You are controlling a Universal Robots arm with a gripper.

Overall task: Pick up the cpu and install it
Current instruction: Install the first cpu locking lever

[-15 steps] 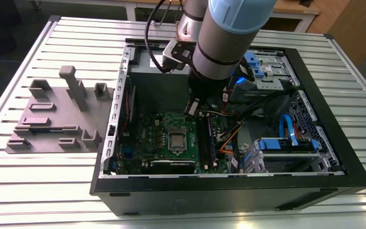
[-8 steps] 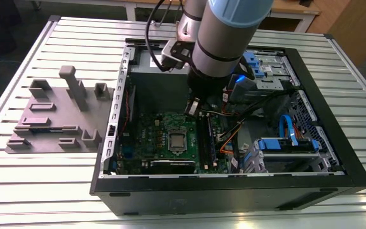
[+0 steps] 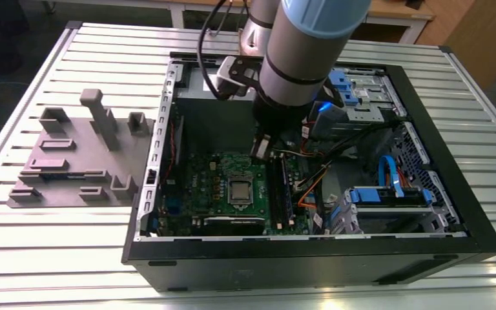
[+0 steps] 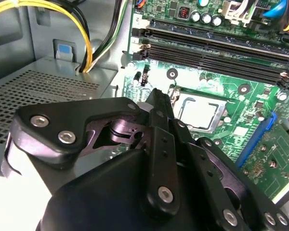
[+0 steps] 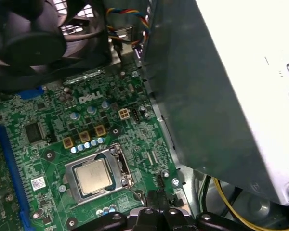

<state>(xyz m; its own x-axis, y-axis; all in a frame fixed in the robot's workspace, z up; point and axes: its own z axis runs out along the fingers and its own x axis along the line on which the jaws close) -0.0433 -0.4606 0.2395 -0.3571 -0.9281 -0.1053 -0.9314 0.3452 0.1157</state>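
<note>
Open computer case (image 3: 454, 213), cpu (image 5: 92, 176) seated in socket, hand (image 5: 156, 202) near its edge

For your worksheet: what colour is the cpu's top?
Pale silvery metal; the cpu shows best in the first wrist view.

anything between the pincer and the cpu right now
No object: in the first wrist view only bare green motherboard and the socket frame edge separate the pincer from the cpu.
</note>
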